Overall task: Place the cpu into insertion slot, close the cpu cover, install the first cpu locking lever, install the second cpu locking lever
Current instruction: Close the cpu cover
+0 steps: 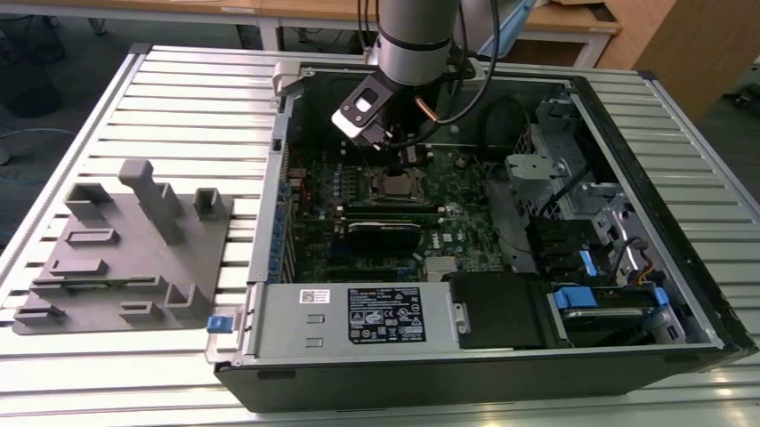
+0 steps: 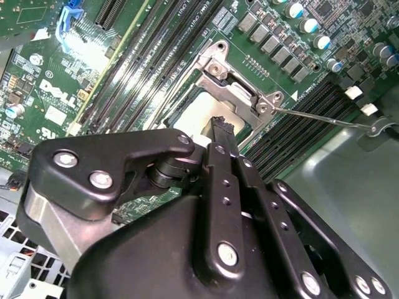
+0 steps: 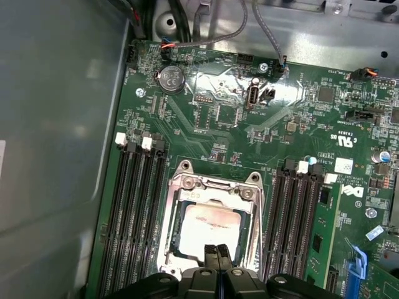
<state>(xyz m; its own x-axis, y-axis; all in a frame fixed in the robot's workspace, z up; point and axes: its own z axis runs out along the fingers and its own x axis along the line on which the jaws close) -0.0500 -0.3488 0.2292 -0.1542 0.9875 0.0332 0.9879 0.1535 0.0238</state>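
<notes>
Black two-finger gripper point(image 3: 218, 254) hangs low over the socket, jaws clenched together on nothing. The dull silver square cpu point(image 3: 201, 225) sits in the dark square insertion slot point(image 1: 397, 187). The silvery frame-shaped cpu cover point(image 3: 215, 187) lies over it. A thin wire locking lever point(image 2: 324, 117) angles out beside the socket.

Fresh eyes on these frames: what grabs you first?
The arm's shut pincer, poised at the edge of the cpu cover, which frames the silvery cpu mid-motherboard. Then the opened computer case on the slatted table, with a grey fixture plate on the exterior view's left.
</notes>
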